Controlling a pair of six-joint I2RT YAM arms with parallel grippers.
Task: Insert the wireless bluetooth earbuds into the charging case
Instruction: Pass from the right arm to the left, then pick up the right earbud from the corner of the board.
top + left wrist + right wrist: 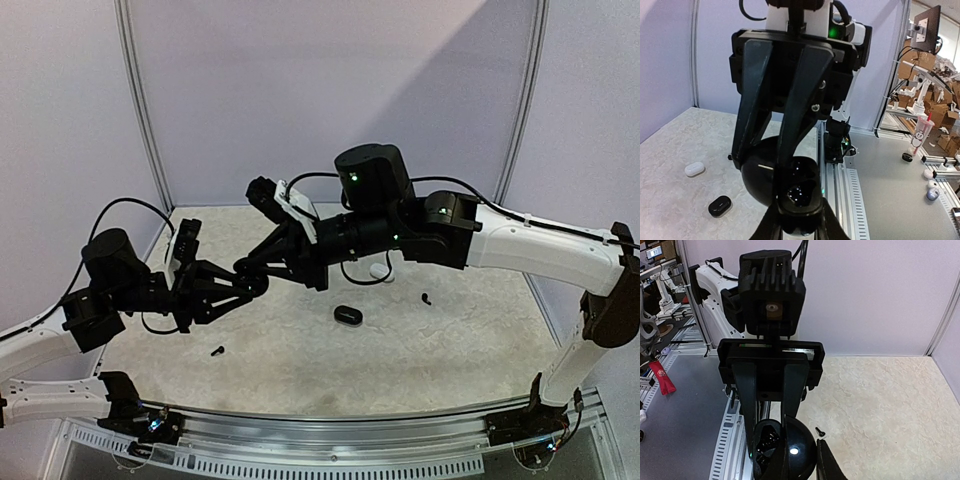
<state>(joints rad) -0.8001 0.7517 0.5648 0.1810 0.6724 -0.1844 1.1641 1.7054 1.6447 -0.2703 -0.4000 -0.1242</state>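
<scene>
Charging case (pixel 795 190) hanging open mid-air, both grippers pinching it.
Left gripper (pixel 799 222) jaws are clamping one half, right gripper (pixel 761 162) jaws are squeezing the other; near earbud (pixel 217 350) is lying on table (pixel 300 370) at 7 o'clock from them, far earbud (pixel 427 298) at 3 o'clock, closed black case (pixel 347 315) at 4 o'clock.

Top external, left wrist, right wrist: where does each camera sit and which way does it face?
Top external: above, behind the bases, looking down on the table; both arms show.
Left wrist: faces the right gripper; own fingers below.
Right wrist: faces the left gripper; own fingers below.
Both wrists share the open black case.
</scene>
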